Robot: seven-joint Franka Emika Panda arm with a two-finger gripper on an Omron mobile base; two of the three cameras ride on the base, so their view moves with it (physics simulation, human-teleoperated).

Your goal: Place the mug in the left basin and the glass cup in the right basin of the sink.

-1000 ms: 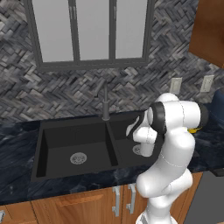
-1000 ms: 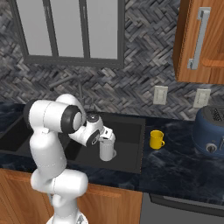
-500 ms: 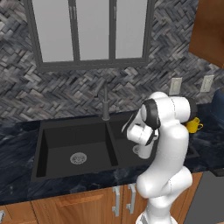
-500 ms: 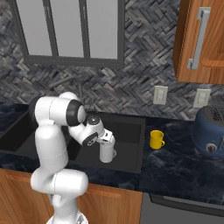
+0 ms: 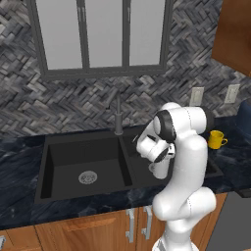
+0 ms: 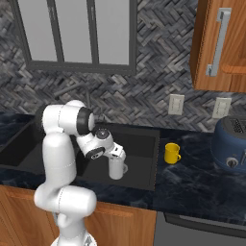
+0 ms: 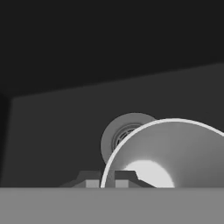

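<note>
- Dark marble counter under a herringbone backsplash, black sink set into it.
- Gripper pinches the glass cup by its rim, upright inside the sink's right basin.
- Mug sits on the counter just right of the sink.

Illumination across the kitchen is even and diffuse, with no single visible source. The window panes read as flat pale grey and cast no beam. The patterned wall is rendered sharply, without motion blur or edge distortion. The sink is matte black and absorbs light; its walls show only faint tonal steps. The dark counter carries soft marbled highlights, no hard glare. The white arm is the brightest surface, shaded gently on its underside. In the hand view the scene is dim and nearly monochrome; the cup shows a bright patch inside its base and a crisp light rim.
</note>
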